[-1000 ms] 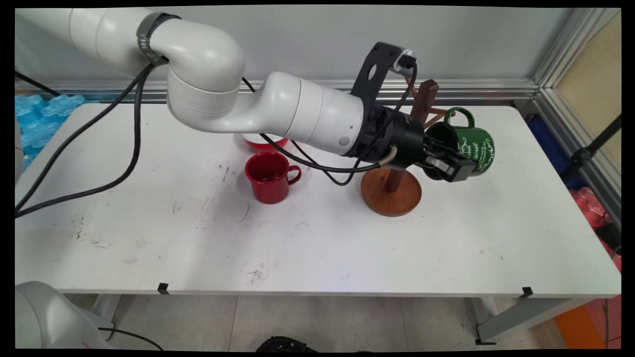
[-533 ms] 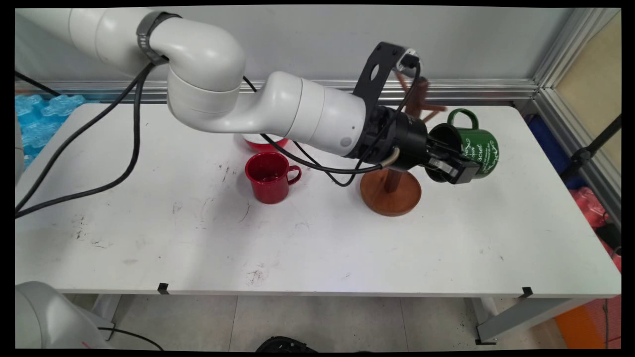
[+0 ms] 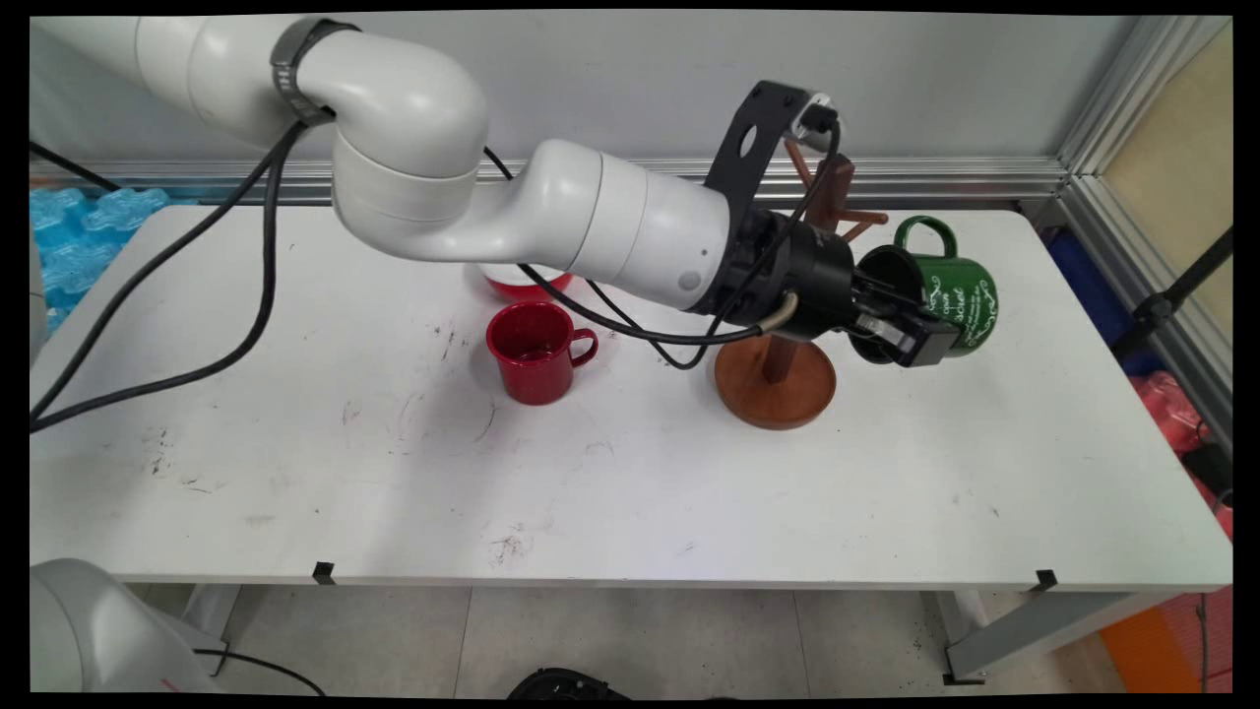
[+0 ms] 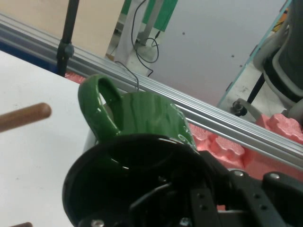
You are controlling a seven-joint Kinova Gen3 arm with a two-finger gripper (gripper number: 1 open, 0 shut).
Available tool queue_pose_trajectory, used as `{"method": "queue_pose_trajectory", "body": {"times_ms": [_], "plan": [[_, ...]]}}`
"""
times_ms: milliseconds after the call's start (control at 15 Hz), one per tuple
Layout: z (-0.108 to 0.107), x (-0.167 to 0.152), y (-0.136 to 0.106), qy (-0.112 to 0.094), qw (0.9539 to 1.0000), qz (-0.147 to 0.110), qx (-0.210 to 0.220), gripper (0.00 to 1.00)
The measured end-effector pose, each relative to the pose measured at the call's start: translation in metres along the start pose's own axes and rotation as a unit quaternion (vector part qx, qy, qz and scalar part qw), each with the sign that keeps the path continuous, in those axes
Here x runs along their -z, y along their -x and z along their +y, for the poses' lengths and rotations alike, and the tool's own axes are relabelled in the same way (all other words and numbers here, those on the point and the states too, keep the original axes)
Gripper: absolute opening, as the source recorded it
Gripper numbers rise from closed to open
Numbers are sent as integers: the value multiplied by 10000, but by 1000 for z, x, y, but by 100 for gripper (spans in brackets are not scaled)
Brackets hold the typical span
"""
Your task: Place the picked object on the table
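Green mug (image 3: 950,290) lifted off the surface (image 3: 295,473), tipped sideways just right of wooden mug tree (image 3: 778,379), handle up. Left to right: red mug (image 3: 534,352) upright, no visible contents; mug tree; pincer (image 3: 901,330) clamped on green mug's rim, one finger inside.

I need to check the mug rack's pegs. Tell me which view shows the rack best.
The main view: the wooden mug rack shows its round base, post and upper pegs, though the arm crosses its middle. The hand view catches only two peg tips, beside the green mug.
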Motion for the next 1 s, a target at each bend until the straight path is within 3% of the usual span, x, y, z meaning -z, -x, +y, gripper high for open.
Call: {"method": "queue_pose_trajectory", "body": {"times_ms": [1000], "plan": [[-13, 29, -5, -76, 9988, -394, -284, 0]]}}
